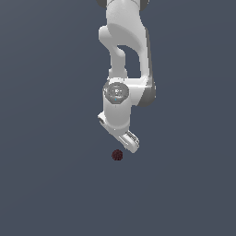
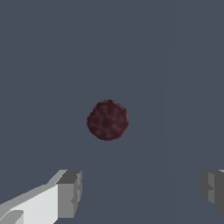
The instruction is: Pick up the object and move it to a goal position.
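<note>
The gripper (image 2: 141,192) has its 2 fingers (image 2: 70,192) spread wide and empty. The dark maroon ball (image 2: 107,120) sits apart from them, just beside the gripper in the exterior view.

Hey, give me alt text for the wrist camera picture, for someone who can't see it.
A small dark red-maroon ball with a mottled surface sits alone in the middle of a plain dark grey-blue surface. Two grey fingertips of the open gripper show at the frame's edge, spread wide and clear of the ball.
</note>
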